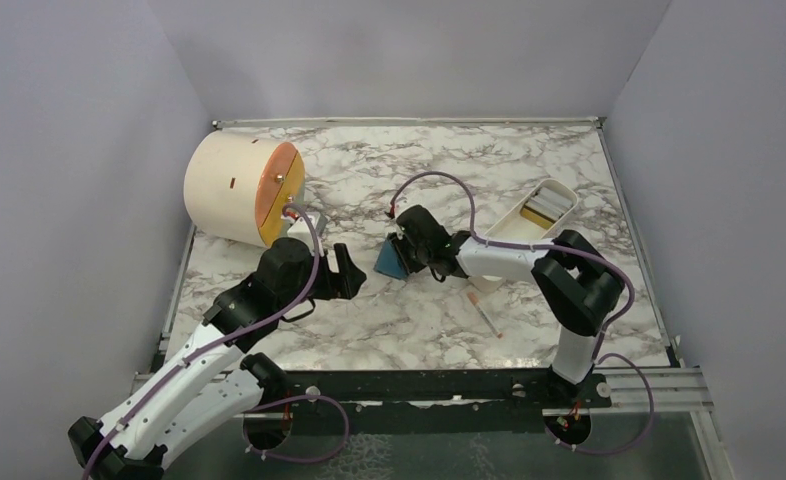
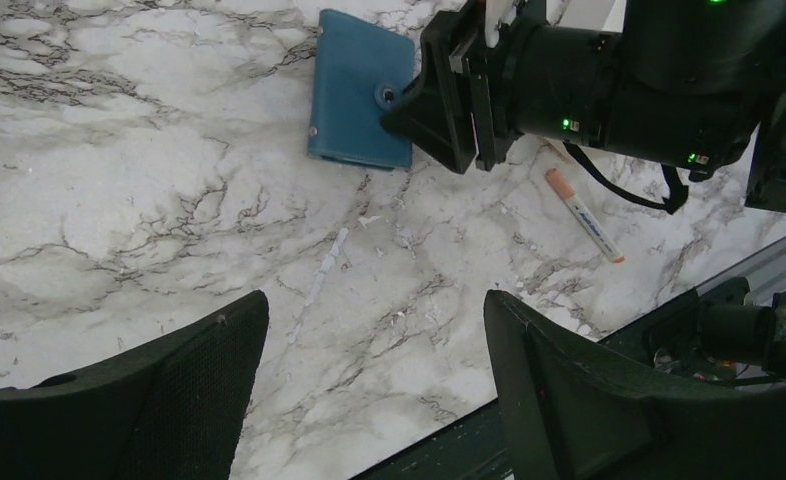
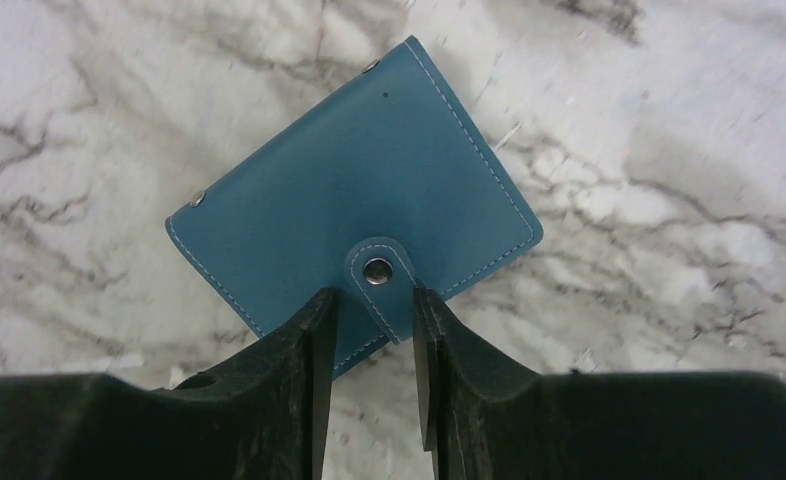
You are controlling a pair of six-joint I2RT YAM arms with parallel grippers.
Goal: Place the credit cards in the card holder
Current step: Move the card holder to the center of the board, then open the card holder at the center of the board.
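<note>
Bright, even overhead light throws soft shadows on the marble table (image 1: 409, 330); the top view is sharp, wrist views slightly soft.

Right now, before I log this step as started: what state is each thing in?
card holder: folded, snapped shut, flat on the table.
credit cards: lying in the white tray.
pen: lying loose on the table.
round tub: lying on its side.
left gripper: open, empty.
right gripper: jaws narrowed either side of the snap tab; grip unclear.
</note>
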